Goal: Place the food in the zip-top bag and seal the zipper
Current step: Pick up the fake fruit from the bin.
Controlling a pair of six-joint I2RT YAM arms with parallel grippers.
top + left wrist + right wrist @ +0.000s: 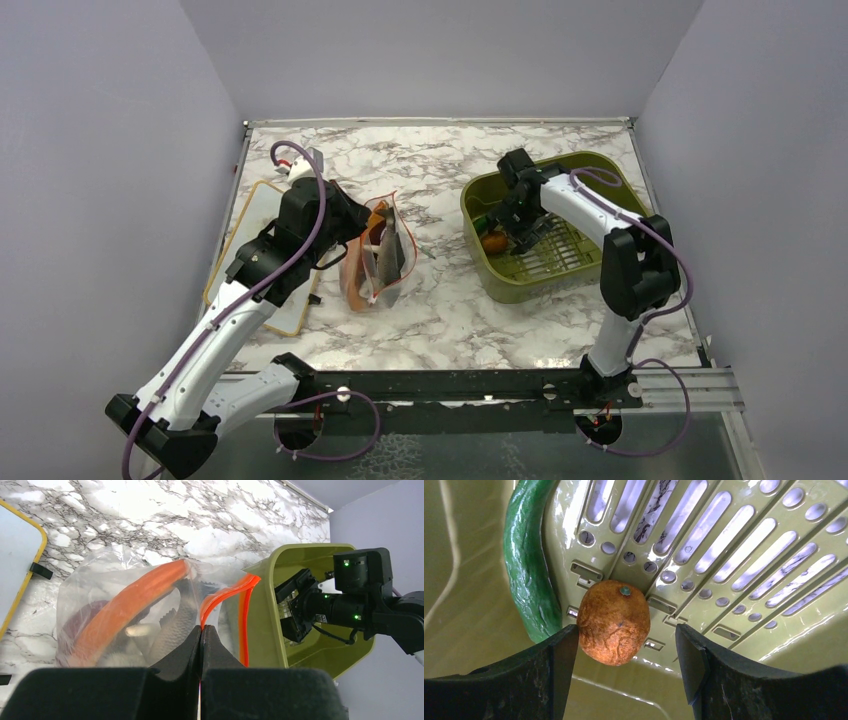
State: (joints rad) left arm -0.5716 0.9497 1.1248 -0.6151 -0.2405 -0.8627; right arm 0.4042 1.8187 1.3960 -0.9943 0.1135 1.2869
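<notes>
Right wrist view shows the right pincer (625, 632) spread wide around the small round orange piece (613, 625) in the olive-green tub (734, 600), ready to grab it, while at the tub's 9 o'clock the left pincer (201, 628) pinches the zipper (224, 596) to hold the zip-top bag (100, 605) open.

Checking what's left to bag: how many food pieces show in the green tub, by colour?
Orange piece: 1
Green piece: 1
Total: 2 in view in the tub
</notes>
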